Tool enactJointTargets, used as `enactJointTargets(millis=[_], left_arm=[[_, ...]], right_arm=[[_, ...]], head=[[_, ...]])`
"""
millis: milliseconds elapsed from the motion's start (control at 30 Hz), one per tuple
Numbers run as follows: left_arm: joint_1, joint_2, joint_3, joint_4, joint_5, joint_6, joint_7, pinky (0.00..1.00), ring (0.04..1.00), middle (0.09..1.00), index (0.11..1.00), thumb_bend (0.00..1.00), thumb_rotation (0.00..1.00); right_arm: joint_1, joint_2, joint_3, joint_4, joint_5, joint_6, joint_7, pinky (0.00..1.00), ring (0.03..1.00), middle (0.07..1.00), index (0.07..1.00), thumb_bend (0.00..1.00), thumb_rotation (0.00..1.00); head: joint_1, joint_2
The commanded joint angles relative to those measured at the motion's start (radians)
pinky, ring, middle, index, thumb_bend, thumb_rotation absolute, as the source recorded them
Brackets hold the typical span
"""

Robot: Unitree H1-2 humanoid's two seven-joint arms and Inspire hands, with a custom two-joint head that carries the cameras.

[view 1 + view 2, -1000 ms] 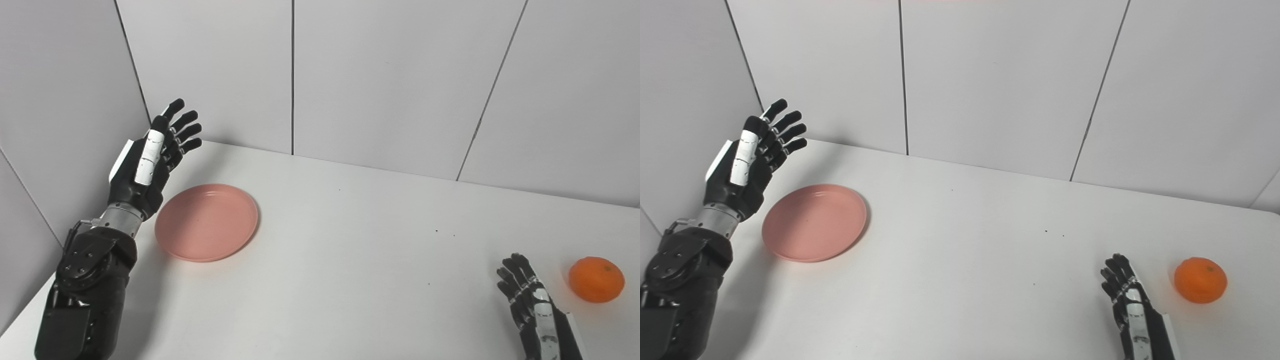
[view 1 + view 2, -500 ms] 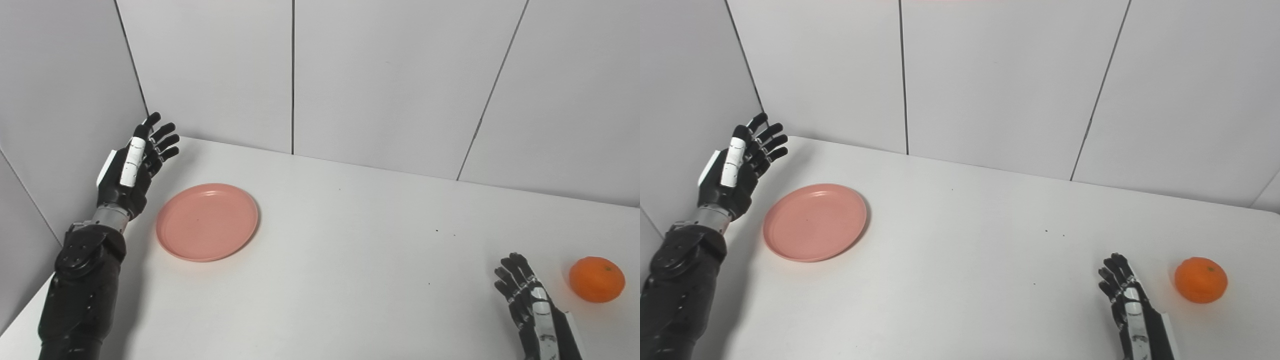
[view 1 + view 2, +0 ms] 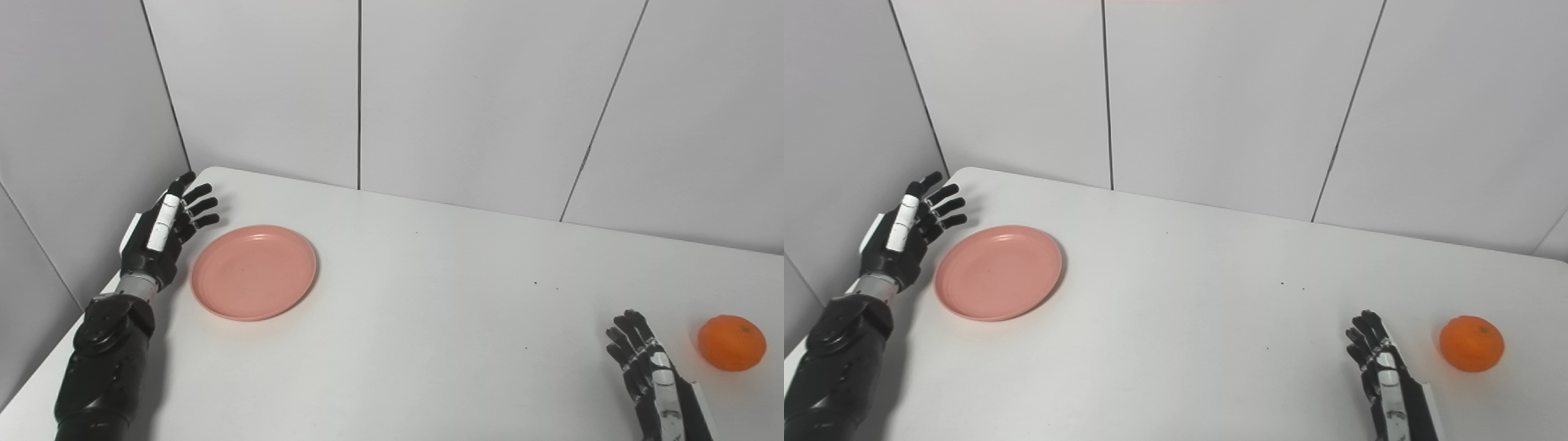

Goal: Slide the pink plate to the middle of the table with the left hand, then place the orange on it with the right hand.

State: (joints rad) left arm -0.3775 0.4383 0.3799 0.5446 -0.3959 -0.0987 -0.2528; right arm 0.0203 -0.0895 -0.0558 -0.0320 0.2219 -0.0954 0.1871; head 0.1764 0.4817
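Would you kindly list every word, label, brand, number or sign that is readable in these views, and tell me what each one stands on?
None: no readable text appears in either view.
The pink plate, the orange, the white table and the wall panels are plain.
The left hand and right hand show white segments, but no lettering can be made out on them.

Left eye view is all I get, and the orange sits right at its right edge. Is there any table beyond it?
Observer: Yes. The right eye view shows a strip of bare white table to the right of the orange.
Operator: Can you see where the table ends back there?
Observer: Yes. Its rounded far right corner is in view, behind the orange and against the wall.
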Motion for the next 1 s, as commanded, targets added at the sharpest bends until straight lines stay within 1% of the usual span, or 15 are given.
enactJointTargets(millis=[0, 67, 167, 267, 333, 433, 500, 600, 733, 800, 833, 900, 967], left_arm=[[-0.053, 0.047, 0.006, 0.018, -0.007, -0.078, -0.039, 0.7, 0.777, 0.818, 0.864, 0.94, 0.73], [-0.057, 0.052, 0.003, 0.052, -0.002, -0.104, -0.051, 0.71, 0.777, 0.818, 0.864, 0.94, 0.73], [-0.066, 0.059, -0.005, 0.118, 0.005, -0.142, -0.07, 0.72, 0.776, 0.805, 0.863, 0.97, 0.74], [-0.063, 0.053, -0.013, 0.139, 0.005, -0.153, -0.077, 0.73, 0.787, 0.813, 0.871, 0.97, 0.75], [-0.059, 0.048, -0.017, 0.141, -0.003, -0.152, -0.084, 0.72, 0.778, 0.805, 0.866, 0.98, 0.75], [-0.05, 0.037, -0.02, 0.127, -0.006, -0.14, -0.074, 0.71, 0.771, 0.805, 0.862, 1.0, 0.74], [-0.039, 0.025, -0.022, 0.105, -0.01, -0.128, -0.071, 0.71, 0.771, 0.803, 0.856, 0.99, 0.75], [-0.024, 0.003, -0.017, 0.065, -0.034, -0.087, -0.071, 0.71, 0.775, 0.804, 0.849, 0.97, 0.75], [-0.003, -0.022, -0.016, -0.007, -0.052, -0.027, -0.062, 0.72, 0.803, 0.832, 0.855, 0.97, 0.75], [0.005, -0.031, -0.015, -0.038, -0.061, 0.002, -0.062, 0.77, 0.832, 0.847, 0.877, 0.95, 0.77], [0.013, -0.039, -0.017, -0.073, -0.066, 0.03, -0.054, 0.78, 0.836, 0.848, 0.879, 0.95, 0.77], [0.027, -0.054, -0.019, -0.133, -0.07, 0.078, -0.037, 0.84, 0.88, 0.883, 0.918, 0.93, 0.81], [0.035, -0.066, -0.019, -0.175, -0.072, 0.114, -0.021, 0.88, 0.894, 0.894, 0.924, 0.92, 0.82]], right_arm=[[0.061, 0.03, 0.022, 0.089, 0.008, -0.023, 0.013, 0.93, 0.911, 0.915, 0.907, 0.77, 0.9], [0.06, 0.03, 0.021, 0.09, 0.013, -0.023, 0.017, 0.93, 0.911, 0.915, 0.907, 0.77, 0.91], [0.059, 0.031, 0.019, 0.089, 0.021, -0.019, 0.018, 0.94, 0.914, 0.916, 0.906, 0.77, 0.89], [0.059, 0.032, 0.019, 0.089, 0.02, -0.017, 0.016, 0.94, 0.912, 0.914, 0.903, 0.78, 0.89], [0.059, 0.032, 0.019, 0.09, 0.019, -0.018, 0.015, 0.94, 0.908, 0.91, 0.899, 0.78, 0.89], [0.06, 0.032, 0.021, 0.088, 0.018, -0.018, 0.015, 0.94, 0.907, 0.911, 0.9, 0.78, 0.89], [0.061, 0.032, 0.022, 0.086, 0.018, -0.017, 0.015, 0.93, 0.907, 0.91, 0.9, 0.78, 0.89], [0.062, 0.033, 0.024, 0.081, 0.016, -0.014, 0.014, 0.93, 0.906, 0.908, 0.896, 0.78, 0.89], [0.063, 0.031, 0.028, 0.079, 0.009, -0.013, 0.013, 0.93, 0.906, 0.909, 0.897, 0.77, 0.9], [0.062, 0.03, 0.03, 0.081, 0.01, -0.017, 0.017, 0.94, 0.911, 0.914, 0.901, 0.76, 0.9], [0.062, 0.031, 0.03, 0.083, 0.012, -0.016, 0.016, 0.94, 0.912, 0.915, 0.902, 0.76, 0.9], [0.061, 0.033, 0.028, 0.084, 0.014, -0.014, 0.014, 0.94, 0.911, 0.914, 0.903, 0.77, 0.89], [0.061, 0.035, 0.028, 0.085, 0.014, -0.013, 0.012, 0.94, 0.908, 0.91, 0.897, 0.78, 0.88]], head=[[0.0, 0.001], [0.001, 0.002], [0.002, 0.002], [0.002, 0.003], [0.002, 0.003], [0.002, 0.005], [0.001, 0.006], [-0.001, 0.008], [-0.003, 0.01], [-0.004, 0.01], [-0.004, 0.01], [-0.005, 0.011], [-0.007, 0.012]])
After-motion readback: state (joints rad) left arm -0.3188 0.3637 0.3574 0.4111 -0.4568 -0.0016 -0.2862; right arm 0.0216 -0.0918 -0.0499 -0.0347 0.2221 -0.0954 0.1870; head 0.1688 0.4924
